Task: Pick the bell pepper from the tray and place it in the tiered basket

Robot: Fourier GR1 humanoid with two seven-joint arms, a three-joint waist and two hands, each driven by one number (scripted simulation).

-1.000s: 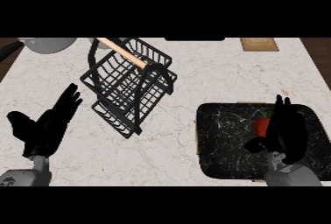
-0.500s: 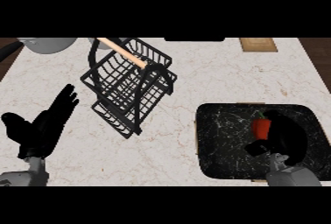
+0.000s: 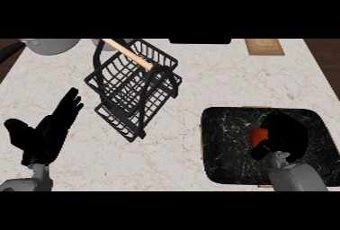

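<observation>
A red bell pepper (image 3: 258, 136) lies on the black marbled tray (image 3: 225, 148) at the lower right of the counter. My right hand (image 3: 285, 134) is over the tray, its fingers curled round the pepper and hiding most of it. The black wire tiered basket (image 3: 133, 92) with a wooden handle stands at the upper middle, well left of the tray. At the lower left my left hand (image 3: 45, 132) rests open with fingers pointing up, beside the basket and apart from it.
A grey pan (image 3: 50, 45) shows at the top left edge. A wooden board (image 3: 263, 46) lies at the top right edge, next to a dark slab (image 3: 199, 41). Bare marble counter (image 3: 219, 85) lies between basket and tray.
My right hand's fingers have curled down from upright and closed round the bell pepper on the tray. The left hand has barely shifted.
</observation>
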